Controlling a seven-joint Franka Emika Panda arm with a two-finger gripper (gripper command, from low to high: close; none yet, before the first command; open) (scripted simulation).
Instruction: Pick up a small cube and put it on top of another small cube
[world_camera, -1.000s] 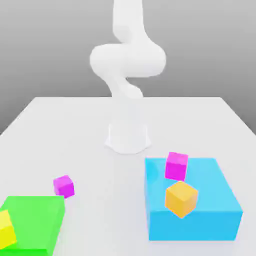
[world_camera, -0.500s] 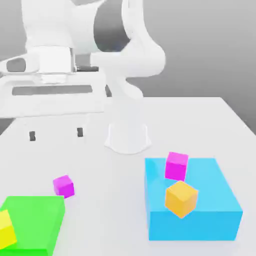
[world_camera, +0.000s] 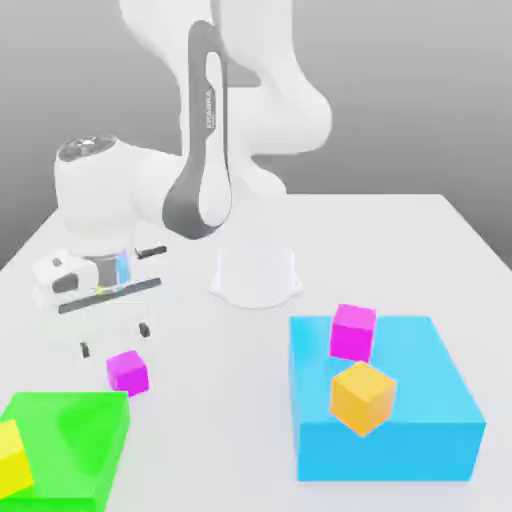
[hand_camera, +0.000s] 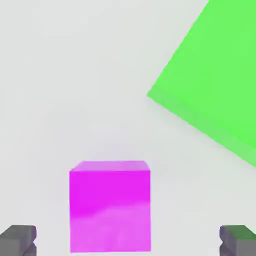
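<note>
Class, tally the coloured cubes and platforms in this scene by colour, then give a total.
Magenta cubes: 2
Orange cubes: 1
Yellow cubes: 1
Green platforms: 1
Blue platforms: 1
Total: 6

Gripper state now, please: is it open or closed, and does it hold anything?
Gripper: open, holding nothing; it hangs above the small magenta cube, which sits on the table between the fingertips in the hand view.
</note>
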